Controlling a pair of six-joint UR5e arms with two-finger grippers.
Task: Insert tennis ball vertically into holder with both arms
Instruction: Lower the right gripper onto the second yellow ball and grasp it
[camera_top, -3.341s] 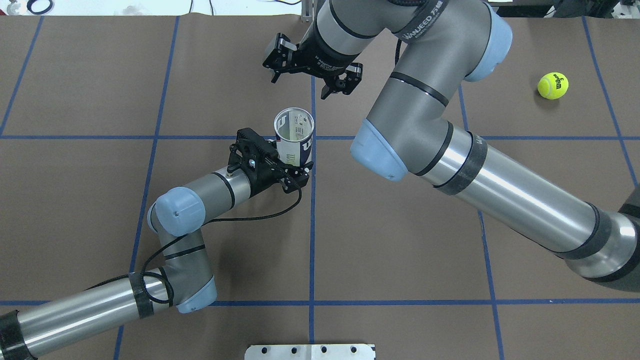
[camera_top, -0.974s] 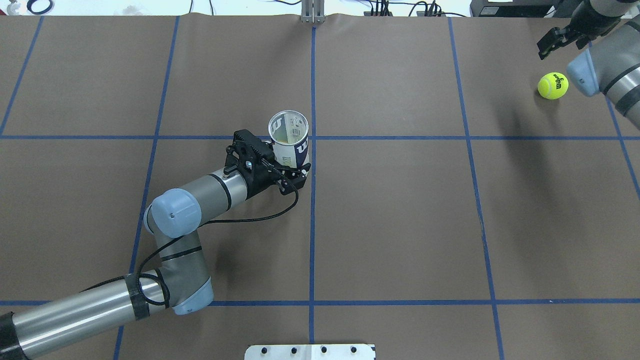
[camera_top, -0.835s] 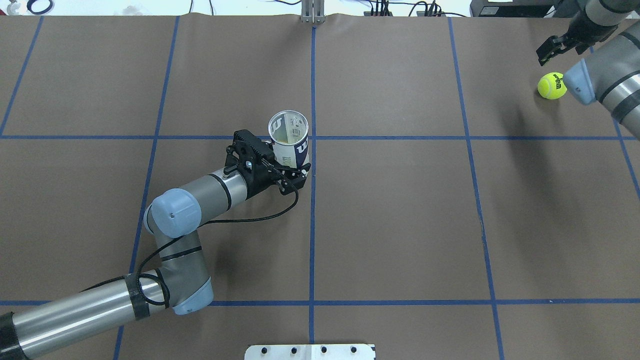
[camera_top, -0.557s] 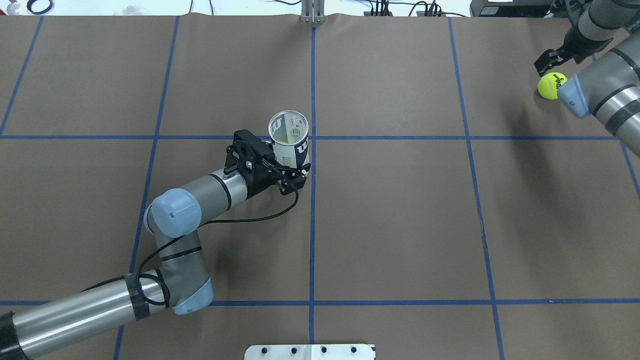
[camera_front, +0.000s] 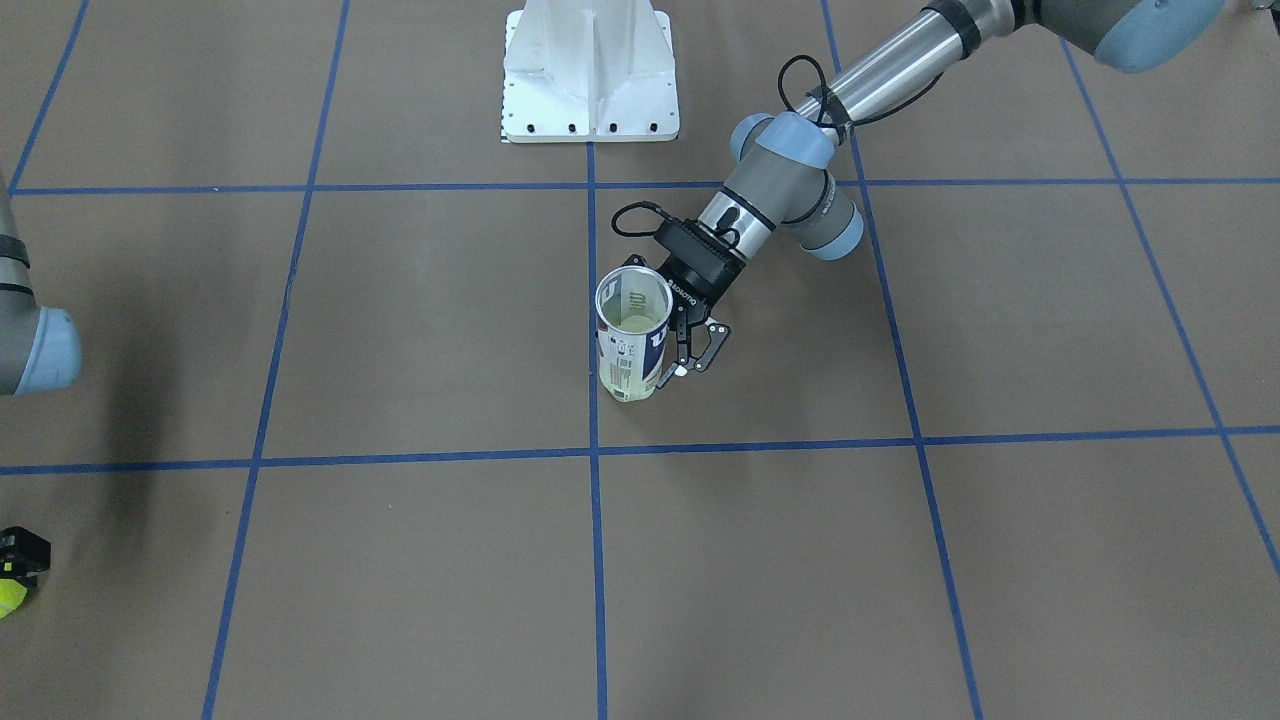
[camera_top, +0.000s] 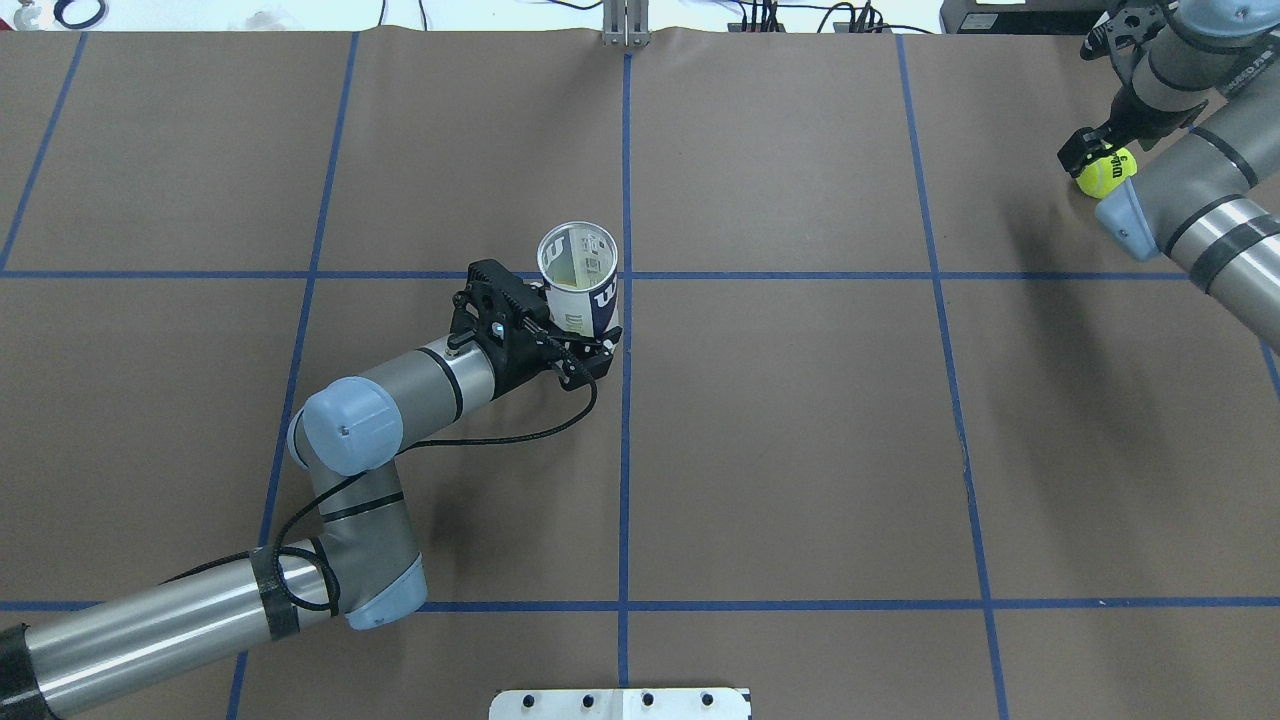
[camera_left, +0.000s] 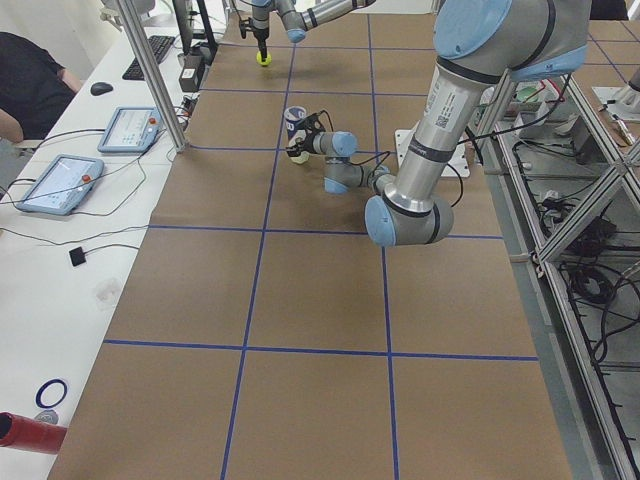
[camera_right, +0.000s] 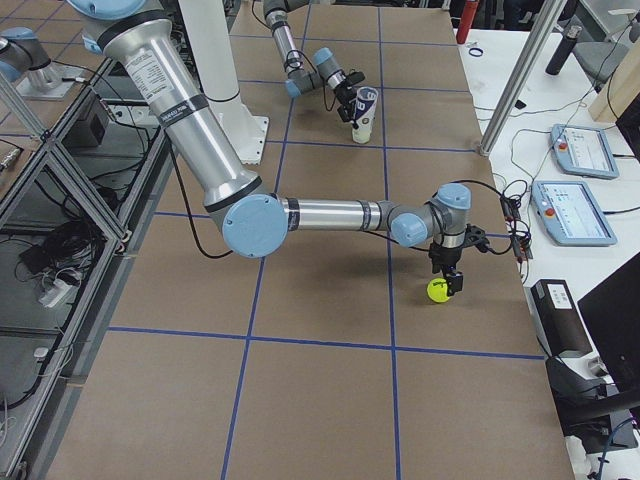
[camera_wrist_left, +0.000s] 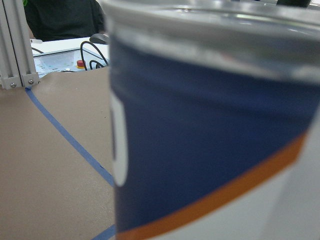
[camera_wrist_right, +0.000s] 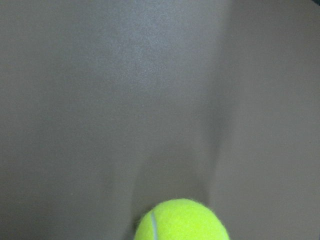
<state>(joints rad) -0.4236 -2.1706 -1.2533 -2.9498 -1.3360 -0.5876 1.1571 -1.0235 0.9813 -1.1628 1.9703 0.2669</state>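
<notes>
Flanking the table (camera_top: 800, 450), two tablets (camera_left: 128, 128) and a person in dark clothing (camera_left: 30, 75) are seen on the operators' side, and a white pedestal base (camera_front: 590, 70) is seen at the robot's edge. From overhead the tennis ball (camera_top: 1106, 176) is partly covered by the right arm (camera_top: 1200, 220). The right gripper (camera_top: 1092, 158) is poised directly over it, one finger (camera_top: 1073, 152) down beside the ball, and the two are spread, not pressing. The holder (camera_top: 580, 290) is stood upright, mouth open, its label navy and white with an orange stripe. It is between the open fingers of the left gripper (camera_top: 578, 335), just beside the central blue tape line (camera_top: 625, 480). The ball is found near the far right corner, and a broad stretch of brown surface is left between the two.
</notes>
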